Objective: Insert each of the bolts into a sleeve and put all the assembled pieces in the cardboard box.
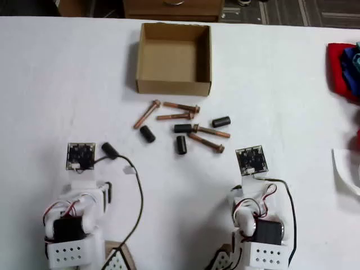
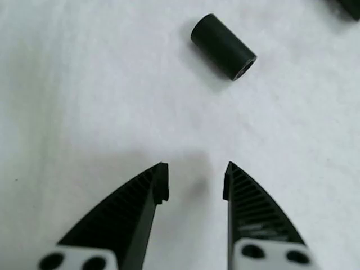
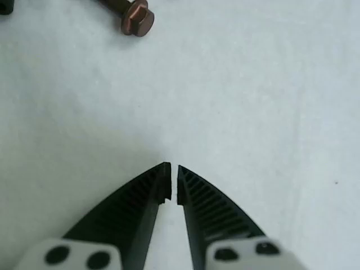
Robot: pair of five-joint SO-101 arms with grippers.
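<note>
The open cardboard box [image 1: 174,59] stands at the table's far middle with nothing in it. In front of it lie several copper bolts [image 1: 146,114] and several black sleeves [image 1: 181,144], loosely scattered. One sleeve [image 1: 183,128] touches a bolt [image 1: 212,132] end to end; I cannot tell if they are joined. A lone sleeve [image 1: 109,149] [image 2: 223,47] lies just ahead of my left gripper [image 2: 196,183], which is open over bare table. My right gripper [image 3: 174,183] is shut with nothing in it, a bolt head [image 3: 136,18] well beyond its tips. Both arms [image 1: 76,208] [image 1: 256,219] sit near the front edge.
A red and blue cloth [image 1: 343,62] lies at the right edge, with a white object [image 1: 346,169] below it. A black cable [image 1: 136,197] loops beside the left arm. A white cloth [image 1: 67,84] covers the table.
</note>
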